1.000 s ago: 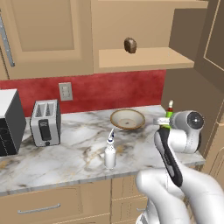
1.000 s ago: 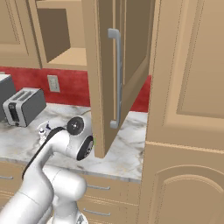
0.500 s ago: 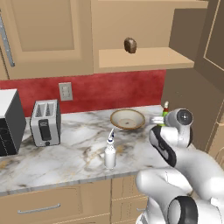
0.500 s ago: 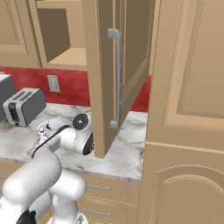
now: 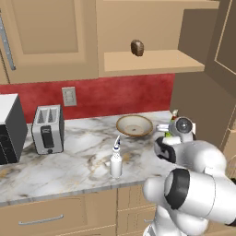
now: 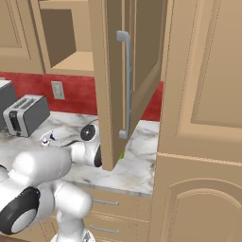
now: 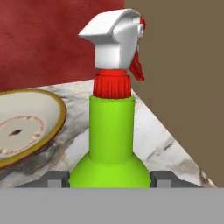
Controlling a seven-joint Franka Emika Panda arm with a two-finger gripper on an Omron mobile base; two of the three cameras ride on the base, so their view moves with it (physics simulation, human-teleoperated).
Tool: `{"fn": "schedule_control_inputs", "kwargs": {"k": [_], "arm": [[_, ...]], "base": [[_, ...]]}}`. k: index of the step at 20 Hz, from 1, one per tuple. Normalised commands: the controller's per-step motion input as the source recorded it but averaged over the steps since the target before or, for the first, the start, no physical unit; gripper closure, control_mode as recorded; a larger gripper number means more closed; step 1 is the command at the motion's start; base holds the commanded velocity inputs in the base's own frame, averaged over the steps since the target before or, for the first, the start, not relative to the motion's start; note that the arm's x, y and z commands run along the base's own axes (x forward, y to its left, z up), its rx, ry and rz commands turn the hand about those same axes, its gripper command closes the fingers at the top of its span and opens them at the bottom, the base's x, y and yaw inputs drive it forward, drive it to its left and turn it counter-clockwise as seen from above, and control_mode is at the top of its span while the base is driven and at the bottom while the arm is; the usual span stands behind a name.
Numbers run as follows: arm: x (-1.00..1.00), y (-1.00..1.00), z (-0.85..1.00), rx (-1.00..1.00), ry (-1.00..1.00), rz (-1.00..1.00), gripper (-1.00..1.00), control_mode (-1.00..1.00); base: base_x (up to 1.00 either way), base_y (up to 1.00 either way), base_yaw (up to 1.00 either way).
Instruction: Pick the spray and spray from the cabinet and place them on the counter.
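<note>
The green spray (image 7: 111, 131), with a red collar and a white trigger head, stands upright between my gripper's (image 7: 110, 178) two fingertips, which press its wide lower body from both sides. It sits low over the right end of the marble counter (image 5: 69, 161), beside the open cabinet door (image 6: 127, 85); its base is hidden. In the left base view only its top (image 5: 174, 112) peeks past my wrist. The white spray (image 5: 115, 161) stands upright on the counter near the front edge, left of my arm. The cabinet shelf (image 5: 152, 62) is above.
A tan bowl (image 5: 134, 125) lies on the counter just left of the green bottle. A small brown lump (image 5: 137, 47) rests on the cabinet shelf. A toaster (image 5: 47, 129) and a microwave (image 5: 9, 129) stand at the left. The open door hangs close on the right.
My arm has folded lower and closer to the cameras, carrying the hand and green spray down at the counter's right end. The white spray and bowl have not moved.
</note>
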Motion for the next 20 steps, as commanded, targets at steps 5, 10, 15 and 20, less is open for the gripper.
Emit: {"fn": "schedule_control_inputs", "kwargs": {"k": [5, 10, 15, 20], "arm": [[0.09, 0.0, -0.59, -0.02, -0.1, -0.1, 1.0, -1.0], [0.01, -0.03, -0.42, 0.0, -0.04, -0.09, 1.0, -1.0], [0.0, 0.0, -0.3, 0.0, -0.04, -0.09, 1.0, -1.0], [-0.13, 0.0, -0.29, 0.0, -0.05, -0.09, 1.0, -1.0]], "base": [[0.0, 0.0, 0.0], [0.0, 0.0, 0.0], [0.0, 0.0, 0.0], [0.0, 0.0, 0.0]]}}
